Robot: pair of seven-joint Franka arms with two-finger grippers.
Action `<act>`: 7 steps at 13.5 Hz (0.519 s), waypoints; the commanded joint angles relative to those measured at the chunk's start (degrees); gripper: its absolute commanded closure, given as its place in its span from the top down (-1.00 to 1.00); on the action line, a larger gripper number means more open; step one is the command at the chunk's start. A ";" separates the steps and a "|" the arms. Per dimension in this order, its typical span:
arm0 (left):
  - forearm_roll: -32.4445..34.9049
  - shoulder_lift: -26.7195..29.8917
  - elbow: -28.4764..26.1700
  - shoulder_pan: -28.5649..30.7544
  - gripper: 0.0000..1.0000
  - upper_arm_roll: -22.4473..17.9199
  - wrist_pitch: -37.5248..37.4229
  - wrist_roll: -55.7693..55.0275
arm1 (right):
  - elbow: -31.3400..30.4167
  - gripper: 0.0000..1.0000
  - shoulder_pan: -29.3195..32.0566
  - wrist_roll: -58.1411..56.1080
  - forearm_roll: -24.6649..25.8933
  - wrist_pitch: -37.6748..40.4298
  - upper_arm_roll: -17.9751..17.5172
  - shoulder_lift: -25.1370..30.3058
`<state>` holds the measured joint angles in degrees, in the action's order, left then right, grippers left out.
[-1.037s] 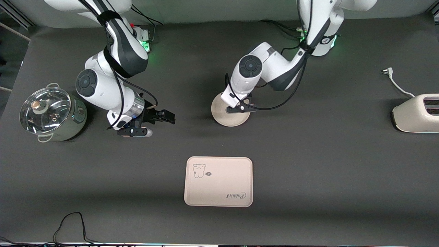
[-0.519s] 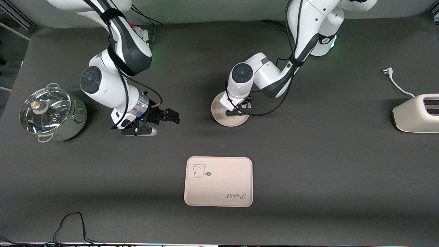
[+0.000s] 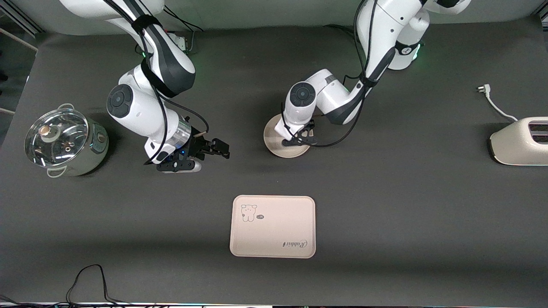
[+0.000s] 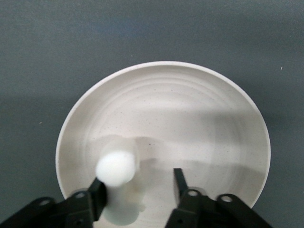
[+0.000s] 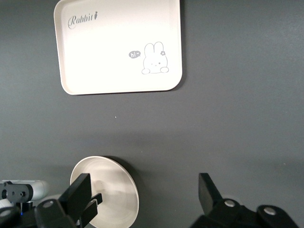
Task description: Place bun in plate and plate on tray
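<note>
The round cream plate [image 3: 271,136] lies on the table, farther from the front camera than the tray [image 3: 273,226]. My left gripper [image 3: 296,140] hangs low over the plate. In the left wrist view its jaws [image 4: 138,179] stand apart above the plate [image 4: 190,118]. The small white bun [image 4: 115,168] shows blurred against one finger only, over the plate's bowl. My right gripper [image 3: 217,149] is open and empty over bare table, between the pot and the plate. The right wrist view shows its fingers wide [image 5: 142,194], with the plate [image 5: 118,190] and the tray [image 5: 118,47] in sight.
A steel pot with a glass lid [image 3: 64,141] stands at the right arm's end of the table. A cream toaster [image 3: 520,141] with its white plug cord [image 3: 492,102] sits at the left arm's end. A black cable [image 3: 90,278] loops at the table's front edge.
The left gripper's jaws have parted over the plate and no longer clamp the bun. The right arm has drifted toward the plate with its gripper open.
</note>
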<state>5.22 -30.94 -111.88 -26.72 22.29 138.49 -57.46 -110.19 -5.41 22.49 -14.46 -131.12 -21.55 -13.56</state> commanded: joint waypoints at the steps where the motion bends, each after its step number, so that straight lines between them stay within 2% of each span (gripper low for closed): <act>1: 1.11 -0.17 0.43 -0.79 1.00 -0.58 0.29 -1.95 | 0.24 1.00 -1.61 0.71 2.32 1.04 0.11 -1.56; 5: 1.11 -0.08 0.52 -0.79 1.00 -0.58 0.29 -1.95 | -3.53 1.00 -2.93 1.94 2.59 -0.96 0.02 -1.83; 7: 1.11 -0.08 0.52 -0.79 1.00 -0.58 0.29 -1.95 | -7.74 1.00 -3.37 1.59 6.44 -4.56 0.02 -1.83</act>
<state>5.26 -30.94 -111.84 -26.72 22.25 138.49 -57.77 -114.21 -8.02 22.61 -11.53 -132.00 -21.60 -15.79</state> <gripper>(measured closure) 0.000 0.000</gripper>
